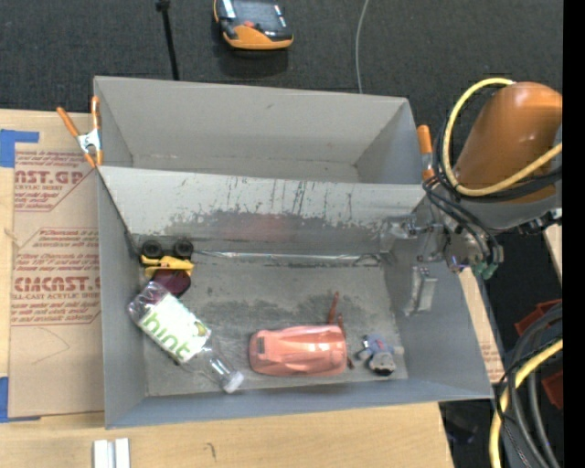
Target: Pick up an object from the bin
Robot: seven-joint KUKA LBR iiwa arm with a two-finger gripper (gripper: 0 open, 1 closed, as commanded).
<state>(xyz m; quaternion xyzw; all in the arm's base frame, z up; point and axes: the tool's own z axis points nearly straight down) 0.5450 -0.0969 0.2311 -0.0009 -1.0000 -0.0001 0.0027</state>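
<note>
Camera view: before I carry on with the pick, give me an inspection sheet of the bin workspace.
Surface: grey metal bin, floor scuffed, middle bare.
Job's things: pink oblong thing by the near wall; clear bottle with a green-and-white label to its left; yellow toy car in the far left corner, dark red round thing beside it; small dark thing right of the pink one; thin red stick.
Clutter: nothing seen.
Grippers: gripper by the bin's right wall, apart from all the things; nothing seen held.
Cables: yellow hose and black cables loop round the orange cover, outside the bin.
Surroundings: orange-and-black device beyond the far rim.
</note>
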